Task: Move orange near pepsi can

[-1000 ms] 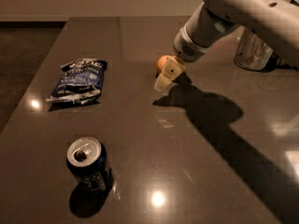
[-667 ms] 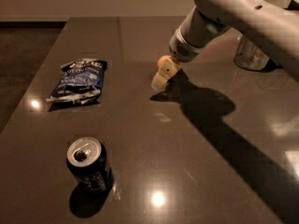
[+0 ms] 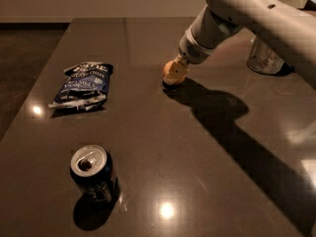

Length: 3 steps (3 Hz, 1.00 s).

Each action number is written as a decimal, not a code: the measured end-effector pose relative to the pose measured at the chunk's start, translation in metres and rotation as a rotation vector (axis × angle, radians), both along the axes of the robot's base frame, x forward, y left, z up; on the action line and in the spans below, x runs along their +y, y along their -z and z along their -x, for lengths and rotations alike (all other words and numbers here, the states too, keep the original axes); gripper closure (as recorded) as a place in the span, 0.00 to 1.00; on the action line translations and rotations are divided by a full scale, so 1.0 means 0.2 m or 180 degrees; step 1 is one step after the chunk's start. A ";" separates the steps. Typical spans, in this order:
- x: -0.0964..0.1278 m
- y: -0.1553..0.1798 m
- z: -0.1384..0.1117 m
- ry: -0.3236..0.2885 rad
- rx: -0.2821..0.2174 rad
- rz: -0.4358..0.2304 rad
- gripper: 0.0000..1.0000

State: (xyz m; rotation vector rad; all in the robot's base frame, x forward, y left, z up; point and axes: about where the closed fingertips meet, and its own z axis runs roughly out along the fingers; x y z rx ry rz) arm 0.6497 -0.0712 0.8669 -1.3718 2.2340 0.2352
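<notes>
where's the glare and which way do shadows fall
Camera view: dim light, glare spots on the glossy dark tabletop; a long shadow runs lower right from the gripper at the small round orange; the dark blue pepsi can throws its shadow toward the camera.

The table (image 3: 148,147) is dark, smooth and shiny, with lights glinting on it. The pepsi can (image 3: 94,174) is shiny metal with a silver top. The chip bag (image 3: 84,85) is crinkly and glossy. The gripper (image 3: 174,74), low over the table by the dull-skinned orange (image 3: 170,66), looks like matt plastic.
</notes>
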 end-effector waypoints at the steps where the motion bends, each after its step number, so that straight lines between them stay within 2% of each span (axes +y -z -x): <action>1: 0.02 -0.04 0.04 -0.0109 -0.0004 -0.0075 0.70; 2: 0.01 -0.12 0.17 -0.0284 -0.0049 -0.0129 0.94; 3: -0.02 -0.19 0.38 -0.0555 -0.0062 -0.0151 1.00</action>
